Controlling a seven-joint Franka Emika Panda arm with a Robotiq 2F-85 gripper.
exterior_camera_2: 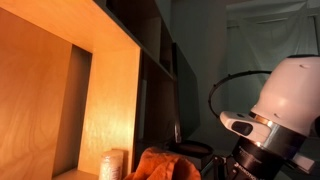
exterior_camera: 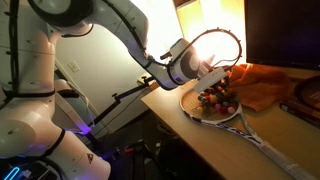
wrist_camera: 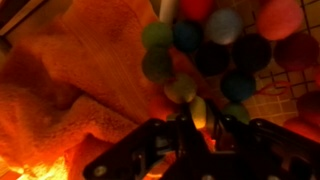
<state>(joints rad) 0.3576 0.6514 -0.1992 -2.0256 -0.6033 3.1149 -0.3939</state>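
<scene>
Racket (exterior_camera: 197, 112) on the bench (exterior_camera: 165, 101) holds a bunch of colored balls (wrist_camera: 215, 45) just ahead of the end effector (wrist_camera: 198, 125), which looks pinched shut on the nearest ball of the bunch.

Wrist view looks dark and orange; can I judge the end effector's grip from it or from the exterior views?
Wrist view: heavy orange cast, end effector a black silhouette, coloured balls soft, grip unreadable. In an exterior view, backlight glare washes out the scene above the racket. In an exterior view, the shelf is bright, the arm dim.
</scene>
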